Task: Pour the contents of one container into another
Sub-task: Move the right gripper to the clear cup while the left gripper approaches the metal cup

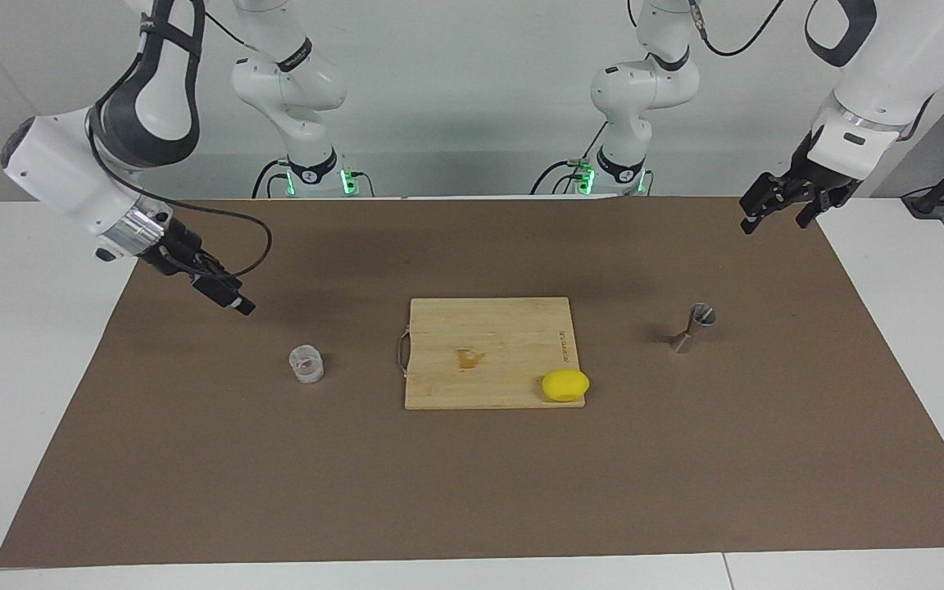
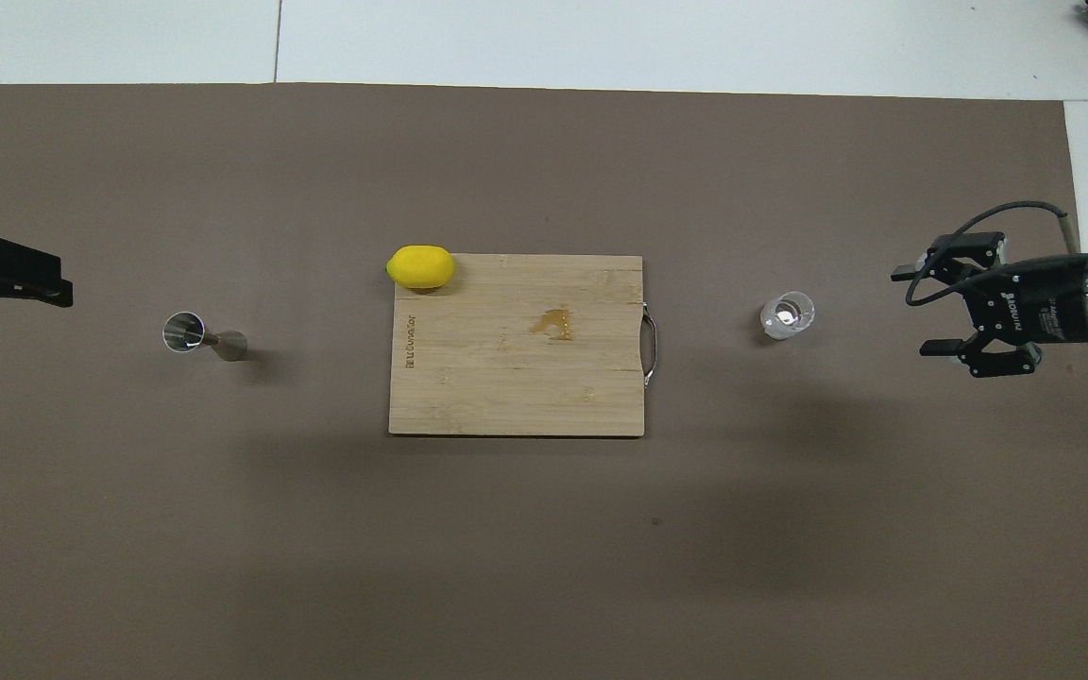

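A white bench carries a wide brown mat, with a wooden cutting board at its middle and a lemon on one board corner. The clear glass cup stands upright on the mat toward the right arm's end; the right claw hangs over the mat near it, apart from it, fingers spread and pointing at the cup. The metal jigger stands toward the left arm's end, well apart from the left claw, which waits raised over the mat's edge, fingers apart. In the overhead view the left claw is cut off by the frame edge.
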